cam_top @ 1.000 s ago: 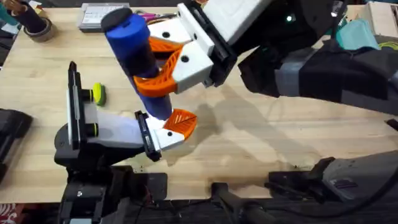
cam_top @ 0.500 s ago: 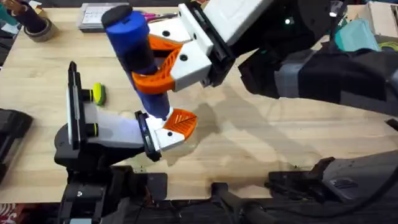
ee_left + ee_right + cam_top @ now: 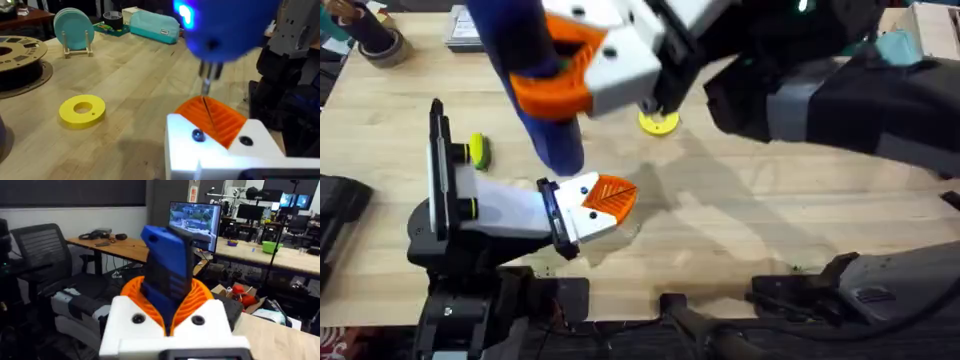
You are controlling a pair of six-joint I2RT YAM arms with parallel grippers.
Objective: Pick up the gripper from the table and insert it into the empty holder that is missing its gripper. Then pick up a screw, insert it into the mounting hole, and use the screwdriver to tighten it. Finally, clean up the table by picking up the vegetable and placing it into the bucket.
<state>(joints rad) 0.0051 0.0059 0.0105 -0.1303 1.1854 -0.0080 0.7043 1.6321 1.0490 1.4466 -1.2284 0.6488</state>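
Note:
My right gripper (image 3: 552, 85) (image 3: 170, 300) is shut on the blue screwdriver (image 3: 555, 140) (image 3: 167, 255), held high over the table (image 3: 770, 220). Its thin bit (image 3: 207, 107) points down at my left gripper (image 3: 600, 203) (image 3: 215, 132), which lies low on its side and looks shut with nothing in it. The orange gripper (image 3: 612, 196) (image 3: 212, 117) is seated in the white holder (image 3: 582, 215) (image 3: 185, 150). A small shiny screw (image 3: 198, 135) sits in one mounting hole; the other hole (image 3: 245, 141) is dark. The bucket is out of view.
A yellow ring disc (image 3: 658, 122) (image 3: 82, 108) lies behind the left gripper. The small yellow-green vegetable (image 3: 477, 150) sits by the left arm. A filament spool (image 3: 20, 55), teal plates in a rack (image 3: 74, 27) and a teal pouch (image 3: 150, 27) stand farther off.
The right arm has lifted the screwdriver up and away from the holder, uncovering the yellow disc. The left arm has not moved.

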